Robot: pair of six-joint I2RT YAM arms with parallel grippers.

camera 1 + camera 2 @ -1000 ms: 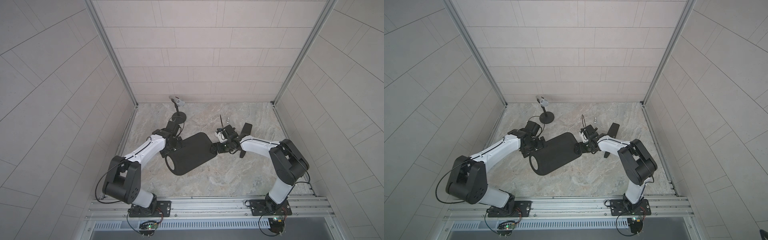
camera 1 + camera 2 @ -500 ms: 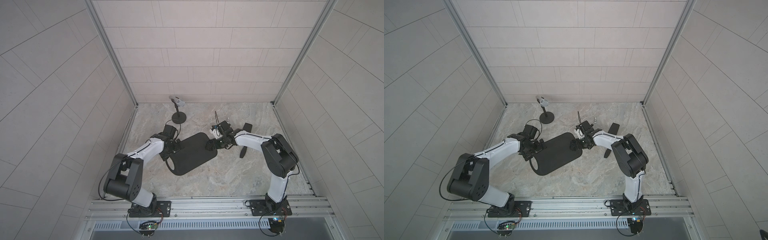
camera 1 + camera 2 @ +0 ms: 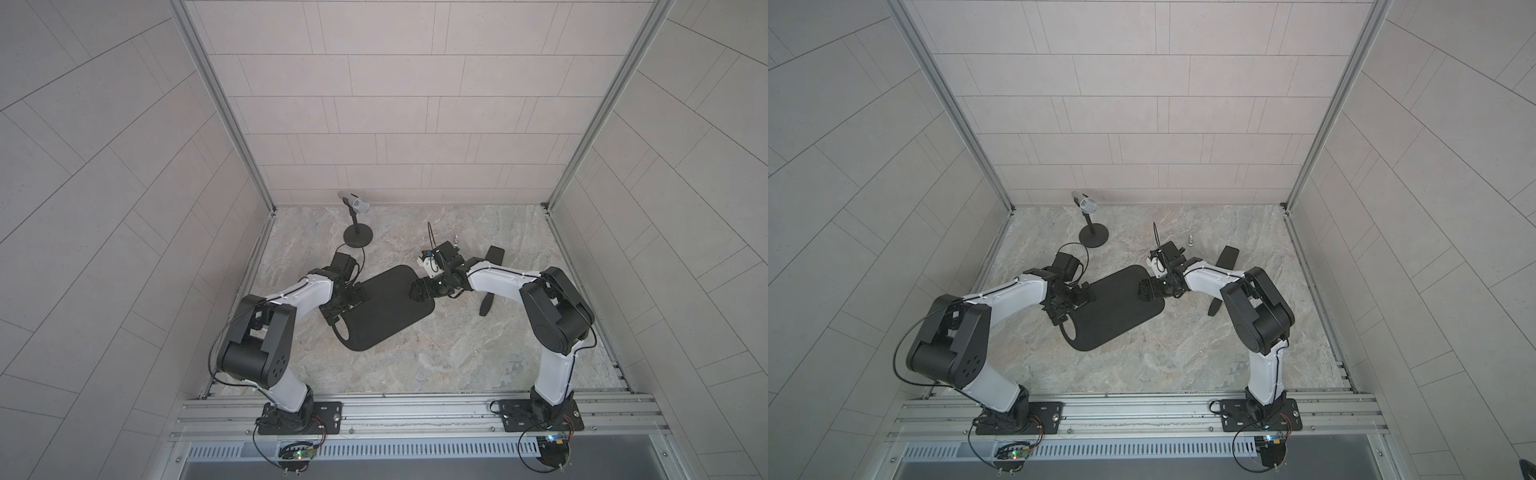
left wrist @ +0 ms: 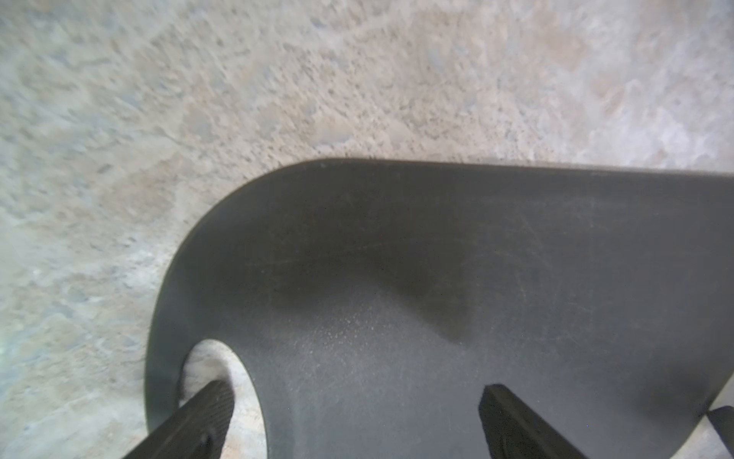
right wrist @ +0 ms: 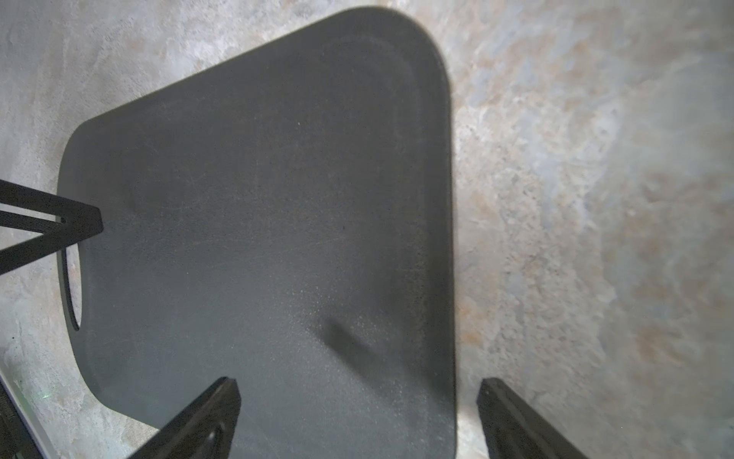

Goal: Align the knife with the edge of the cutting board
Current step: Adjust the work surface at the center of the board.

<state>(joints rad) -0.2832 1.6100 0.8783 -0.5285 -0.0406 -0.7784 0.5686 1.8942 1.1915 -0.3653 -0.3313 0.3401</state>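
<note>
- In both top views, I see the cutting board (image 3: 386, 316) (image 3: 1113, 311) lying flat and skewed on the marbled surface (image 3: 457, 353). It is matte black with rounded corners, and its oval handle hole is at the end nearer the left arm.
- The knife (image 3: 495, 254) (image 3: 1227, 257) lies on the surface to the right of the board, well apart from it. It is all black. The right arm (image 3: 498, 282) crosses over its middle, so only the broad blade end and the slim handle tip show.
- The left end effector (image 3: 357, 297) is over the board's handle end and the right end effector (image 3: 419, 289) over the opposite end. A microphone (image 3: 358, 204) stands behind the board.
- Compared with a second ago, the right arm's elbow sits drawn in toward the centre. Board and knife lie where they were.
- In the left wrist view, the left end effector (image 4: 356, 393) has its fingers spread wide and grips nothing. One tip is over the handle hole and the other over the board (image 4: 437, 278). I cannot tell whether they touch it.
- In the right wrist view, the right end effector (image 5: 357, 387) is also spread wide and empty. It straddles the board's (image 5: 258, 218) edge, with one finger over the board and the other over bare surface (image 5: 595, 198).
</note>
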